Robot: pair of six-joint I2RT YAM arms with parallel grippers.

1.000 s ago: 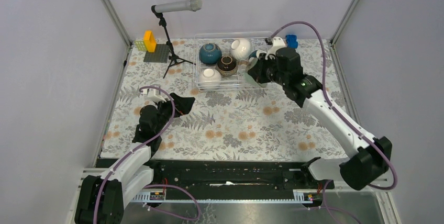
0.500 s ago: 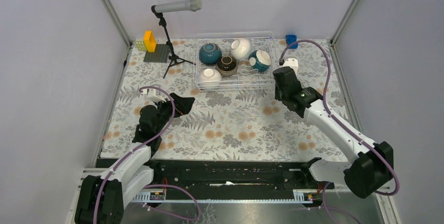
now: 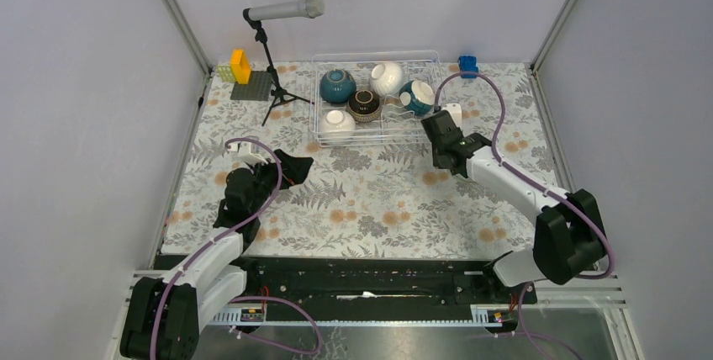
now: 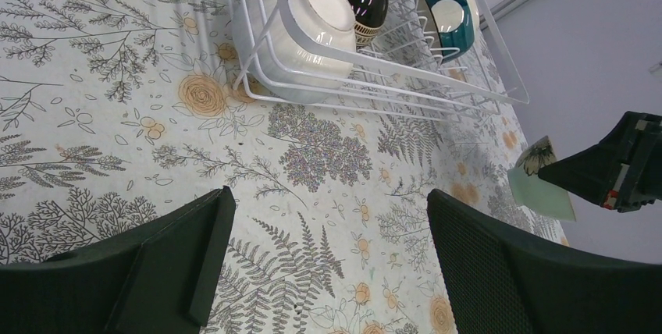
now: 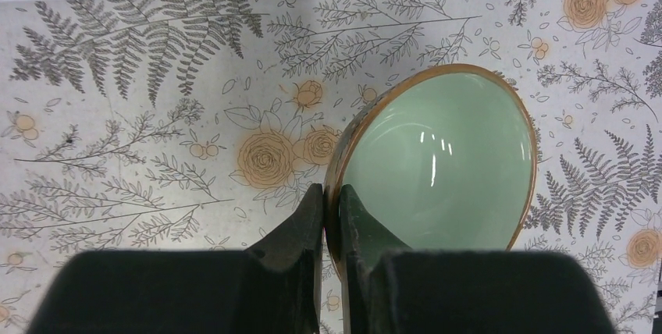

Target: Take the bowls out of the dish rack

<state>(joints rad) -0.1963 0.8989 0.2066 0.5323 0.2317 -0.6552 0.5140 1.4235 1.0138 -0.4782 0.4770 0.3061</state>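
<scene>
The right gripper [image 5: 332,207] has its two fingers [image 5: 311,229] pressed together on the rim of the mint green bowl [image 5: 441,162]. The rim runs between them, so one finger lies inside the bowl and the other against its outer wall. The bowl is tilted, its glazed inside facing the wrist camera. It hangs to the right of the fingers over the flowered tablecloth [image 5: 140,154]. I cannot tell whether its lower edge touches the cloth. It is outside the dish rack [image 3: 316,101], just beside the rack's near right corner.

From the left wrist, the same bowl shows as a pale green sliver at the tip of the right gripper, in front of the rack.

Five bowls sit in the rack. The near white bowl [image 3: 336,123] is at the near left corner, with the brown bowl [image 3: 365,104] just behind it to the right. The left teal bowl [image 3: 337,85] and the far white bowl [image 3: 387,77] are along the back. The right teal bowl [image 3: 417,97] lies tipped on its side by the right wall.

The left gripper [image 4: 328,248] is held well above the cloth, close to the rack's near left corner. Its fingers are spread wide with nothing between them.
</scene>
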